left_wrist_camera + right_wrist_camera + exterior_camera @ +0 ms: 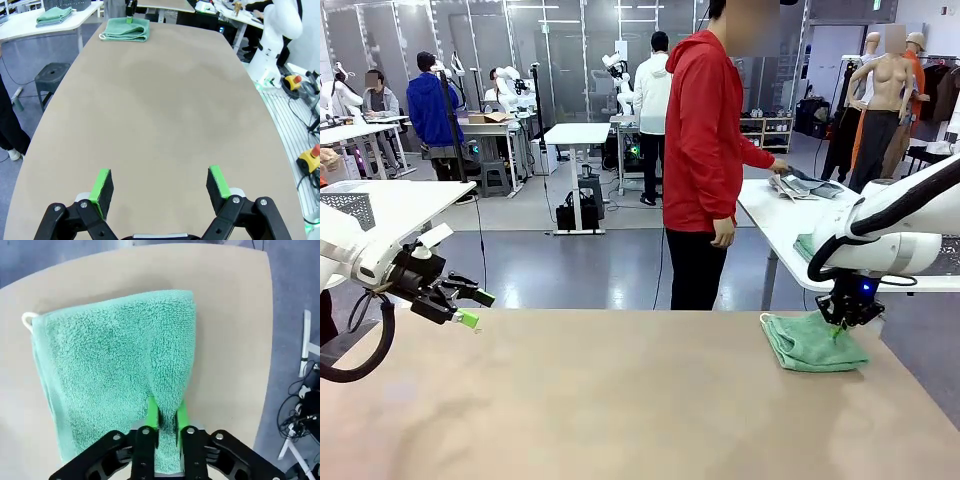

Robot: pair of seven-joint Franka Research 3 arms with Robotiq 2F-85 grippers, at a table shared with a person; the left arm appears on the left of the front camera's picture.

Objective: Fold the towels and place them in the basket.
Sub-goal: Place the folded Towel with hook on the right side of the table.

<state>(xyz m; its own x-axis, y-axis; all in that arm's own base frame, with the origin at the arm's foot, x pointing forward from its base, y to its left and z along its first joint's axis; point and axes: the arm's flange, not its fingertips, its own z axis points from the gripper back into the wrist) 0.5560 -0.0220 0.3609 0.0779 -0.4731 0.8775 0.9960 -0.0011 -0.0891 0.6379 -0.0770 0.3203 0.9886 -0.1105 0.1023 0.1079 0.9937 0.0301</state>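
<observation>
A folded mint green towel (813,342) lies at the far right of the tan table (620,400). My right gripper (840,318) stands over its right edge, shut on a pinched ridge of the mint green towel (120,365), with the green pads (151,415) pressed into the cloth. My left gripper (472,308) hovers open over the table's left side, nothing between its fingers (102,187); from there the folded mint green towel (125,29) lies far off at the table's other end. On a white side table a person's hand rests at a grey-blue towel (798,184). A grey mesh basket is on the white table behind my left arm.
A person in a red hoodie (705,150) stands at the table's far side, turned toward the white side table (775,215). Another folded green cloth (54,15) lies on that side table. The right arm's base (272,45) stands beside the tan table.
</observation>
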